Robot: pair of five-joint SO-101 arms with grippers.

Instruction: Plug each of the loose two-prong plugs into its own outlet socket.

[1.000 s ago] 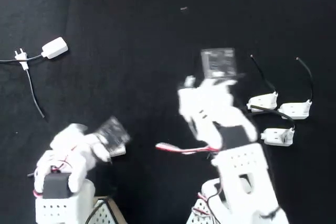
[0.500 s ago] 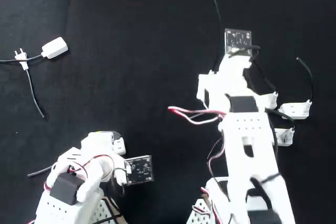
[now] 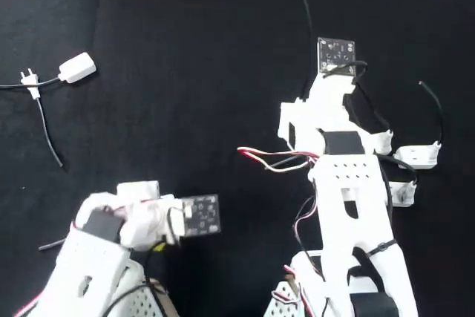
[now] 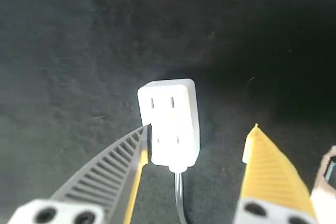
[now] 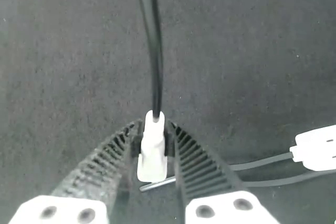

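In the left wrist view a white outlet socket point(image 4: 169, 121) lies face up on the black cloth, its cord running back toward the wrist. My left gripper point(image 4: 199, 129) is open around it, one finger point(image 4: 123, 153) touching its side and the yellow finger point(image 4: 262, 161) standing apart. My right gripper point(image 5: 154, 129) is shut on a white two-prong plug point(image 5: 152, 150), well above the cloth. Its black cable point(image 5: 149, 35) runs away from the fingers. In the high view the right arm point(image 3: 345, 176) stretches over the table's right half, with that cable point(image 3: 306, 31) beyond it.
Three white pieces point(image 3: 415, 156) with black cords lie beside the right arm, partly hidden by it. One of them point(image 5: 317, 150) shows in the right wrist view. A white adapter point(image 3: 77, 67) with a small plug point(image 3: 30, 79) lies at the far left. The left arm point(image 3: 96, 243) is at the front edge.
Over the last second the right arm stretched out toward the far side and has since held still. The left arm's wrist swung round.
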